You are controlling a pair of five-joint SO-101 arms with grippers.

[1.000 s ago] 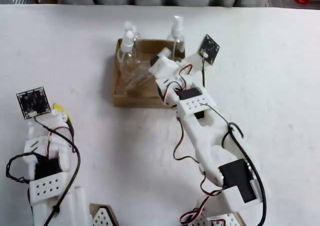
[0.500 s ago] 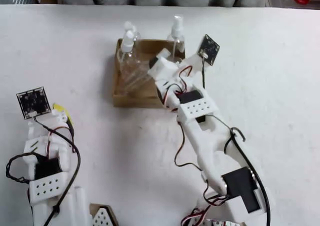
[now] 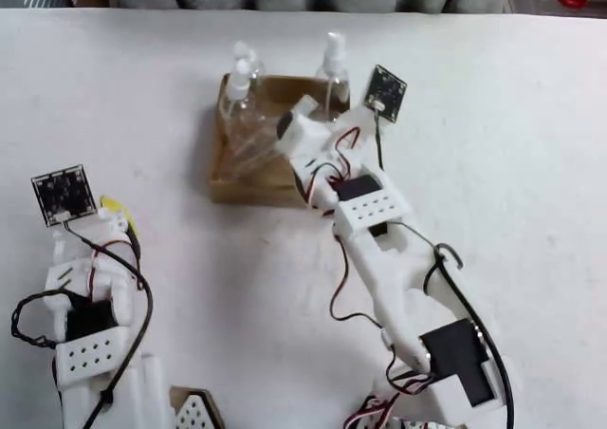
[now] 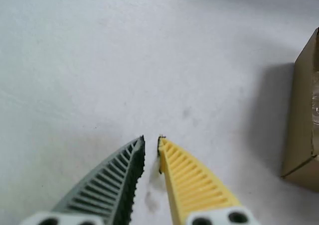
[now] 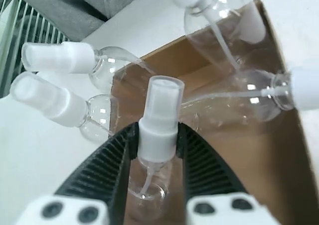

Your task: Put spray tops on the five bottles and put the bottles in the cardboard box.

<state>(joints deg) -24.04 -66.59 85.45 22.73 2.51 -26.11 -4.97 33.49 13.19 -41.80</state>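
Note:
My right gripper [image 5: 158,135] is shut on the white spray top of a clear bottle [image 5: 162,105], held over the inside of the cardboard box [image 5: 279,150]. Several other clear bottles with spray tops sit in the box; two [image 5: 75,58] [image 5: 55,105] lean out over its far wall. In the high view the right gripper [image 3: 289,130] is inside the box [image 3: 216,158], with bottles [image 3: 237,102] [image 3: 334,64] standing along its far side. My left gripper [image 4: 151,143] rests low over bare table, shut and holding nothing, and sits at the front left [image 3: 119,211].
A corner of the cardboard box [image 4: 301,120] lies off to one side of the left gripper. White table [image 3: 493,116] stretches open to the right of the box and between the arms. Square camera boards [image 3: 63,194] [image 3: 385,91] ride on both wrists.
The right arm has shifted slightly left over the box with the bottle still held. The box has nudged a little left. The left arm has not moved.

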